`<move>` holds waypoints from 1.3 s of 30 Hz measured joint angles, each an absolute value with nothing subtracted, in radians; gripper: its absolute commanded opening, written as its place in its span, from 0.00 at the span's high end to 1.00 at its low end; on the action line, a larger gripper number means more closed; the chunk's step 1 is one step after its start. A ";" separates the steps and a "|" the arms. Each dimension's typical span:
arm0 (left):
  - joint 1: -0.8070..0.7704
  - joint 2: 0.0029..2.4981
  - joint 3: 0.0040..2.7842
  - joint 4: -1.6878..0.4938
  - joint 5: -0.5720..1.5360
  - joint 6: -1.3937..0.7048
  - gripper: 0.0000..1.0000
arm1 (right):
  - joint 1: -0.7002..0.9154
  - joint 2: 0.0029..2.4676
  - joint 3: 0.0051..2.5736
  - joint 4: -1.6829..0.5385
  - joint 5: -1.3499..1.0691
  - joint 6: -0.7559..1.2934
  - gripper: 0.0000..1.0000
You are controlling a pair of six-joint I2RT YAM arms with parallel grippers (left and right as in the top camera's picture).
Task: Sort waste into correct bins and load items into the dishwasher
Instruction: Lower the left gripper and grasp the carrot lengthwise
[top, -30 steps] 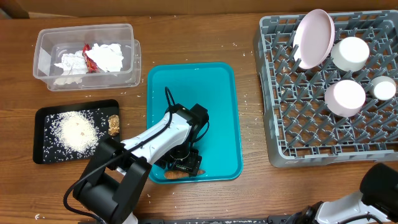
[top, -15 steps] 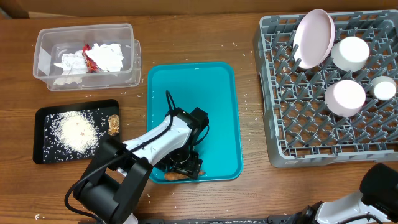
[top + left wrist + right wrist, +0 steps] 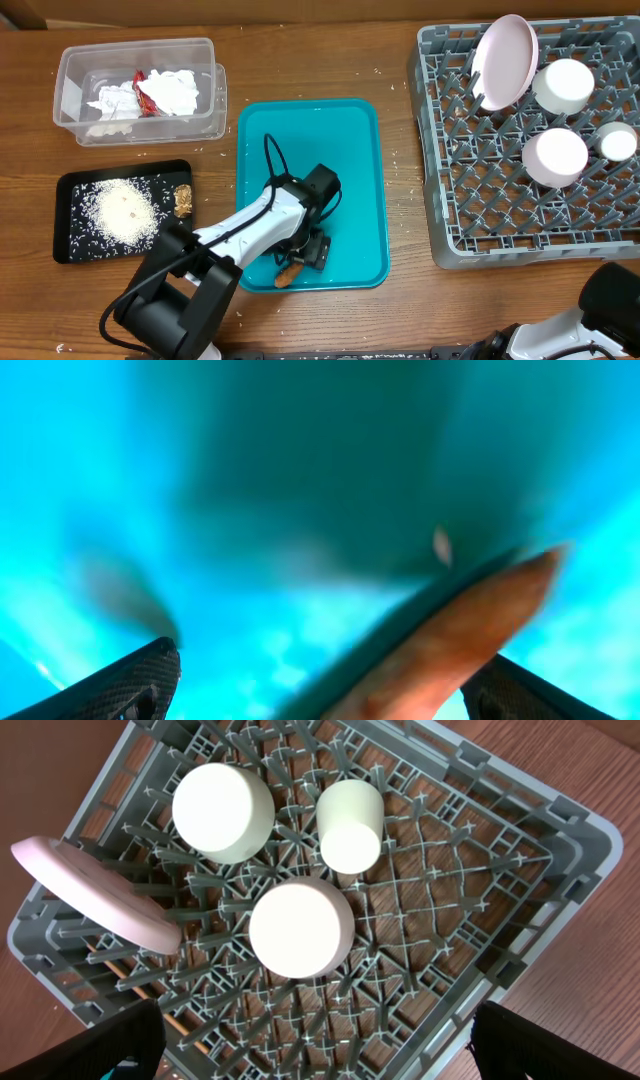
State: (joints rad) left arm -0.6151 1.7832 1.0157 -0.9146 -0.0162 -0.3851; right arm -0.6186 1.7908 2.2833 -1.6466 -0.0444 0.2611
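Observation:
An orange-brown stick (image 3: pixel 288 274) lies tilted at the front rim of the teal tray (image 3: pixel 330 150). My left gripper (image 3: pixel 306 252) hangs right over it and is open. In the left wrist view the stick (image 3: pixel 455 645) lies between the wide-spread fingers (image 3: pixel 130 685), close to the right one. The clear tub (image 3: pixel 205 120) holds white napkins (image 3: pixel 178 90) and a red wrapper (image 3: pixel 145 92). Rice (image 3: pixel 120 212) and a brown lump (image 3: pixel 183 201) lie in the black tray (image 3: pixel 75 190). My right gripper (image 3: pixel 315 1050) is open above the grey dish rack (image 3: pixel 480 870).
The rack (image 3: pixel 500 220) at the right holds a pink plate (image 3: pixel 505 62) on edge, two upturned bowls (image 3: pixel 563 86) (image 3: pixel 554 157) and a small cup (image 3: pixel 617 142). Loose rice grains dot the wooden table around the trays. The right arm's base (image 3: pixel 610 300) fills the front right corner.
The left gripper's jaws have spread a little wider and it has shifted slightly back. The stick has swung from lying along the tray's front rim to a tilted position.

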 measured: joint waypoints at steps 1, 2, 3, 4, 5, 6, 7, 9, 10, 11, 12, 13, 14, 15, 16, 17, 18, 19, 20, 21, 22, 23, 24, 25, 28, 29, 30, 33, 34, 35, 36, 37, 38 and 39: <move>-0.607 1.782 1.017 -0.896 -0.021 -0.389 0.14 | -0.618 1.791 2.283 -1.647 -0.045 0.262 0.00; -0.599 1.781 1.017 -0.874 -0.022 -0.390 0.19 | -0.619 1.791 2.283 -1.647 -0.044 0.262 0.00; -0.591 1.781 1.018 -0.863 -0.027 -0.394 0.31 | -0.618 1.791 2.283 -1.647 -0.044 0.262 0.00; -0.579 1.780 1.018 -0.853 -0.032 -0.395 0.39 | -0.619 1.791 2.283 -1.647 -0.044 0.261 0.00; -0.568 1.780 1.019 -0.847 -0.034 -0.400 0.44 | -0.619 1.791 2.283 -1.647 -0.044 0.262 0.00; -0.553 1.780 1.021 -0.843 -0.039 -0.404 0.47 | -0.619 1.791 2.283 -1.647 -0.045 0.261 0.00; -0.540 1.780 1.021 -0.843 -0.039 -0.408 0.48 | -0.618 1.791 2.283 -1.647 -0.044 0.261 0.00; -0.510 1.780 1.021 -0.867 -0.038 -0.416 0.50 | -0.618 1.791 2.283 -1.647 -0.044 0.262 0.00; -0.498 1.780 1.021 -0.881 -0.034 -0.416 0.50 | -0.619 1.791 2.283 -1.646 -0.044 0.261 0.00; -0.489 1.780 1.021 -0.893 -0.029 -0.417 0.50 | -0.619 1.791 2.283 -1.647 -0.044 0.261 0.00; -0.484 1.781 1.021 -0.909 -0.023 -0.416 0.50 | -0.619 1.791 2.283 -1.647 -0.044 0.261 0.00; -0.481 1.781 1.021 -0.921 -0.017 -0.416 0.50 | -0.619 1.791 2.283 -1.647 -0.045 0.261 0.00; -0.479 1.781 1.020 -0.933 -0.007 -0.416 0.47 | -0.619 1.791 2.283 -1.647 -0.044 0.261 0.00; -0.480 1.783 1.020 -0.942 0.005 -0.415 0.44 | -0.618 1.791 2.283 -1.647 -0.045 0.262 0.00; -0.480 1.785 1.020 -0.958 0.023 -0.411 0.41 | -0.619 1.791 2.283 -1.647 -0.045 0.262 0.00; -0.481 1.787 1.019 -0.971 0.039 -0.410 0.38 | -0.619 1.791 2.283 -1.647 -0.045 0.262 0.00; -0.483 1.788 1.018 -0.979 0.050 -0.412 0.36 | -0.619 1.791 2.283 -1.647 -0.044 0.262 0.00; -0.483 1.790 1.016 -0.999 0.076 -0.410 0.36 | -0.618 1.791 2.283 -1.646 -0.045 0.262 0.00; -0.483 1.790 1.015 -1.009 0.092 -0.410 0.36 | -0.619 1.791 2.283 -1.646 -0.044 0.261 0.00; -0.483 1.790 1.014 -1.021 0.109 -0.410 0.36 | -0.619 1.791 2.283 -1.647 -0.044 0.262 0.00; -0.483 1.790 1.014 -1.031 0.123 -0.409 0.37 | -0.619 1.791 2.283 -1.647 -0.044 0.262 0.00; -0.483 1.790 1.014 -1.037 0.134 -0.410 0.39 | -0.619 1.791 2.283 -1.647 -0.044 0.262 0.00; -0.483 1.790 1.014 -1.039 0.143 -0.410 0.43 | -0.618 1.791 2.283 -1.647 -0.045 0.262 0.00; -0.483 1.790 1.014 -1.040 0.147 -0.410 0.45 | -0.619 1.791 2.283 -1.647 -0.044 0.261 0.00; -0.483 1.790 1.014 -1.028 0.146 -0.409 0.54 | -0.619 1.791 2.283 -1.647 -0.044 0.261 0.00; -0.483 1.790 1.014 -1.026 0.145 -0.411 0.57 | -0.618 1.791 2.283 -1.646 -0.044 0.262 0.00; -0.483 1.790 1.014 -1.025 0.141 -0.410 0.59 | -0.619 1.791 2.283 -1.647 -0.045 0.262 0.00; -0.483 1.790 1.014 -1.025 0.129 -0.409 0.62 | -0.619 1.791 2.283 -1.647 -0.044 0.262 0.00; -0.483 1.790 1.013 -1.025 0.121 -0.409 0.63 | -0.619 1.791 2.283 -1.647 -0.045 0.261 0.00; -0.483 1.790 1.013 -1.025 0.114 -0.410 0.63 | -0.619 1.791 2.283 -1.647 -0.044 0.261 0.00; -0.483 1.790 1.013 -1.025 0.107 -0.410 0.64 | -0.619 1.791 2.283 -1.647 -0.044 0.262 0.00; -0.483 1.790 1.013 -1.025 0.103 -0.410 0.65 | -0.618 1.791 2.283 -1.647 -0.044 0.262 0.00; -0.483 1.790 1.013 -1.025 0.097 -0.410 0.67 | -0.618 1.791 2.283 -1.647 -0.045 0.262 0.00; -0.483 1.790 1.013 -1.024 0.095 -0.411 0.71 | -0.619 1.791 2.283 -1.647 -0.045 0.262 0.00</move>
State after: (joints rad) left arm -0.4828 1.7901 1.0130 -1.0245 0.0952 -0.4110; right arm -0.6186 1.7908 2.2833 -1.6470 -0.0448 0.2615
